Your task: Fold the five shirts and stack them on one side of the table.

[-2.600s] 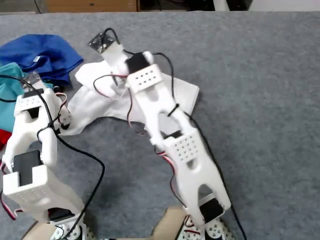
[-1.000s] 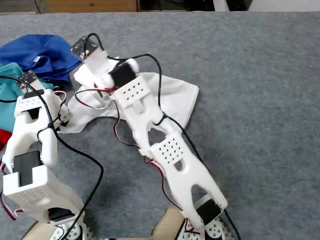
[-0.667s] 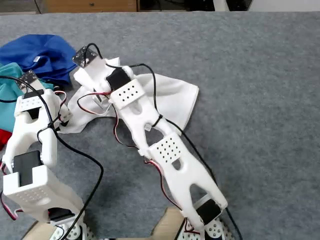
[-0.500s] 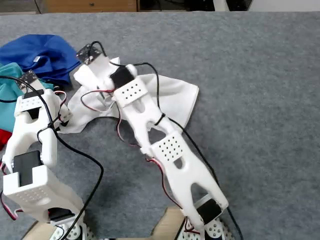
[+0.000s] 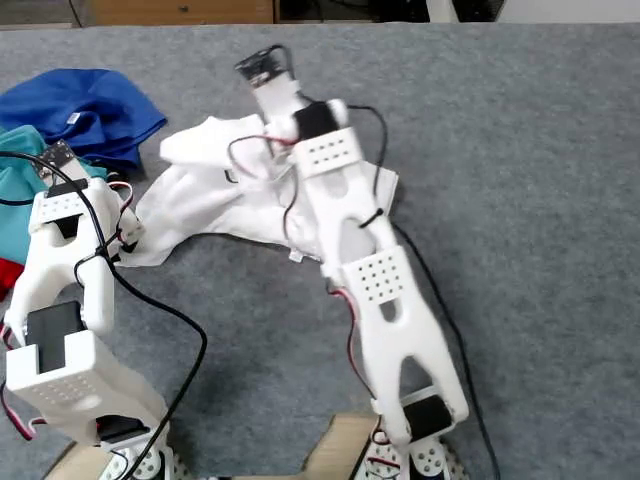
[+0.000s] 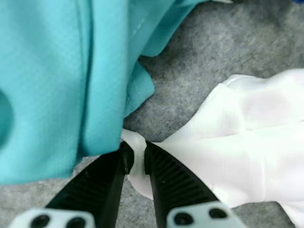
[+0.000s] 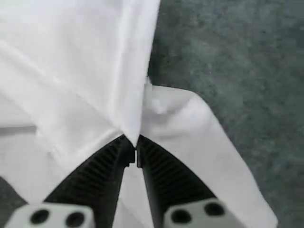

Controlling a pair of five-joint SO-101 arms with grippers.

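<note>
On grey mat (image 5: 520, 150), left fingers (image 6: 102, 183) and right fingers (image 7: 102, 171) pinch white shirt (image 5: 205, 195).

Robot bench in lab or workshop: grey felt table (image 5: 520, 150), left arm (image 5: 60, 290), right arm (image 5: 372, 275) white plastic, wiring (image 5: 204, 340) bare; wooden furniture (image 5: 180, 10) behind.

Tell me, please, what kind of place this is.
Probably a robotics lab bench: two white robot arms stand at a grey cloth-covered table, with a white shirt and a blue shirt on it.
</note>
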